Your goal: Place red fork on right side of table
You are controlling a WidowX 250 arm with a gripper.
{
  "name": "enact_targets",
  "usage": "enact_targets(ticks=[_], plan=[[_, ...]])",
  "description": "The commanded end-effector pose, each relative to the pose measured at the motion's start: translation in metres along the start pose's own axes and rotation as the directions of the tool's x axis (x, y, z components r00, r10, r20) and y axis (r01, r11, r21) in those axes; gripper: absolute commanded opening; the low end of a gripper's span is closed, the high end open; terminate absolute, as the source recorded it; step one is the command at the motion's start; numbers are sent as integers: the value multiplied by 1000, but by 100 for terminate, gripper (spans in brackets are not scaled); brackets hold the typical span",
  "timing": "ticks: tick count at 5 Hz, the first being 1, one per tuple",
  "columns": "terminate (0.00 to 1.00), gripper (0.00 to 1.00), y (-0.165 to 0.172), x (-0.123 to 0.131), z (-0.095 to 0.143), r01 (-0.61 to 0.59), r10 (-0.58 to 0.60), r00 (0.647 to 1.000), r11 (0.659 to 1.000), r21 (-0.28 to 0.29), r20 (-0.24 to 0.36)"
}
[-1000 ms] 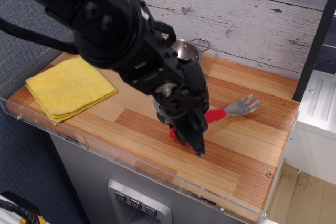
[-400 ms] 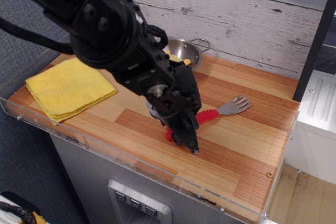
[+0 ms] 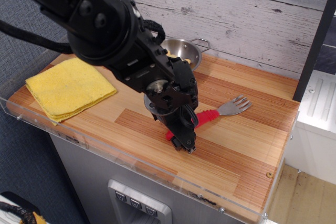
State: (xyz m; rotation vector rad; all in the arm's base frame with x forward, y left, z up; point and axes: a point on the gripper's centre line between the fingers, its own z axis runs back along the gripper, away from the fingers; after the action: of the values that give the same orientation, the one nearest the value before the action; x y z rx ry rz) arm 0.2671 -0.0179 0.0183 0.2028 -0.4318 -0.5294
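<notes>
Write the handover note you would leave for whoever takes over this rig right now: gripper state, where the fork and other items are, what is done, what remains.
Gripper: down at the table, right by the handle end of the red fork; whether its jaws are open or shut cannot be told from this view.
Red fork: lying flat on the table, right of centre, tines pointing toward the right rear.
Other items: yellow cloth at the left, metal pan at the back by the wall.
Done: fork is on the right half of the table.
Left: confirm the gripper has let go, then lift the arm clear.
</notes>
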Motion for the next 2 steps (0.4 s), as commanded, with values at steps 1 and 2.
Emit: enact_targets(ticks=[1, 2], plan=[[0, 100, 18, 30, 50, -28, 17, 976, 998, 48, 215], [0, 100, 35, 51, 89, -24, -22, 941, 991, 131, 338]])
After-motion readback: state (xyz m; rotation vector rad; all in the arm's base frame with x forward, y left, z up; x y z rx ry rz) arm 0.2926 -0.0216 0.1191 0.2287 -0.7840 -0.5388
